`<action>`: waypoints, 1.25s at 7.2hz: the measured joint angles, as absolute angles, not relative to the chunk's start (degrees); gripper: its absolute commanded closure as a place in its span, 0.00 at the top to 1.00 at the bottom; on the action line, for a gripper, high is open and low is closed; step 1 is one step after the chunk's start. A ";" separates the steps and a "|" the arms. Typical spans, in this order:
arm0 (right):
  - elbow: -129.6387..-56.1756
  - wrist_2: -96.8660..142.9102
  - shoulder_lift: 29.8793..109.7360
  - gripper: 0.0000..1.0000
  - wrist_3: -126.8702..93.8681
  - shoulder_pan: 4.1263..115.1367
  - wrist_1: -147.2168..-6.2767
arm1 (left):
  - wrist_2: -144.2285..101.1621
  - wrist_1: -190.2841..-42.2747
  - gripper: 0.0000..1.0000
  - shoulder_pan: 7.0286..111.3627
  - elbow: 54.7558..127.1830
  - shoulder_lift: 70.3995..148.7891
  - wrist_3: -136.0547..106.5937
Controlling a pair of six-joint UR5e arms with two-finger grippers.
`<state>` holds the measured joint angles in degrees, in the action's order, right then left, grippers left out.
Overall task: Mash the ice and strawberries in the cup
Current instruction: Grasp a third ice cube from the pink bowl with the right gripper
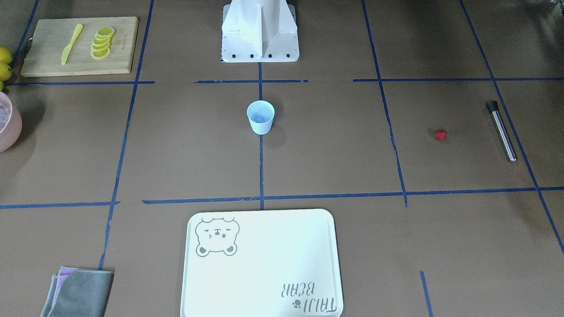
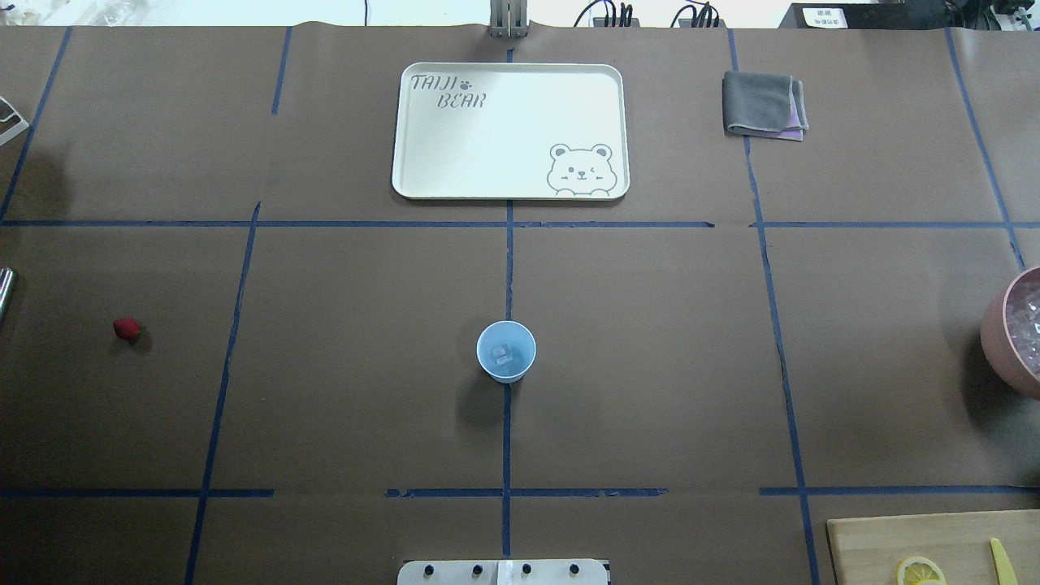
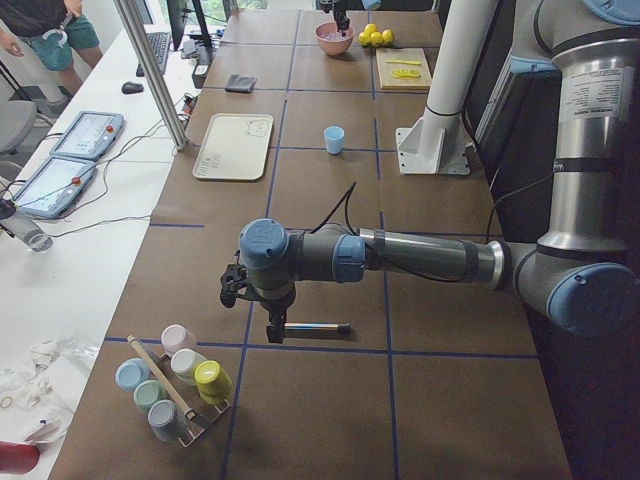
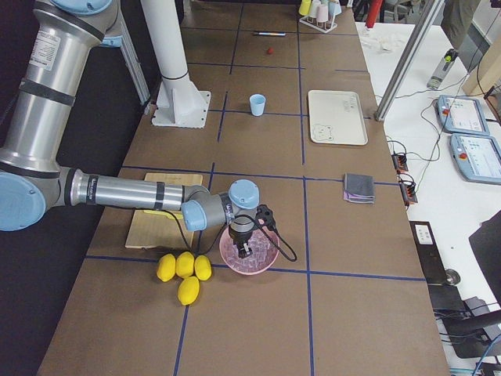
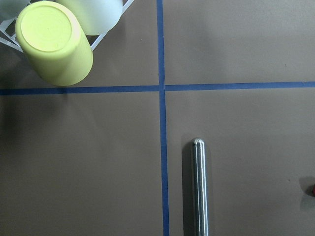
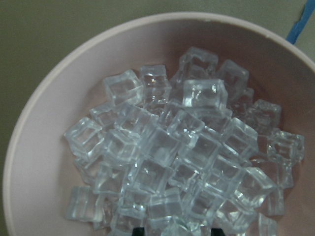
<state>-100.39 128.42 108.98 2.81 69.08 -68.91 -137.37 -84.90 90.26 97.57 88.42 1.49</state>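
Cup [image 2: 505, 351] alone mid-worktop, strawberry [image 2: 126, 328] well apart. Left tool [image 3: 273, 326] over metal rod [image 5: 199, 187], right tool [image 4: 247, 249] over pink bowl [image 6: 29, 147]; cannot tell left's spread, right half open.

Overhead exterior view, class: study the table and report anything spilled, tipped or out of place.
Nothing stands out. The cup stands upright with ice inside and no spill around it; the strawberry lies whole on the table, apart.
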 measured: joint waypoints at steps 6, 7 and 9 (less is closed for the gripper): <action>-100.89 128.51 108.98 0.03 2.92 69.22 -68.90 | -137.37 -84.90 1.00 90.26 97.65 88.42 1.49; -101.83 128.96 109.14 0.02 2.96 69.44 -68.94 | -137.37 -84.90 1.00 90.26 97.65 88.42 1.49; -105.30 130.37 109.33 0.02 2.97 71.32 -69.12 | -137.37 -84.90 1.00 90.26 97.65 88.42 1.51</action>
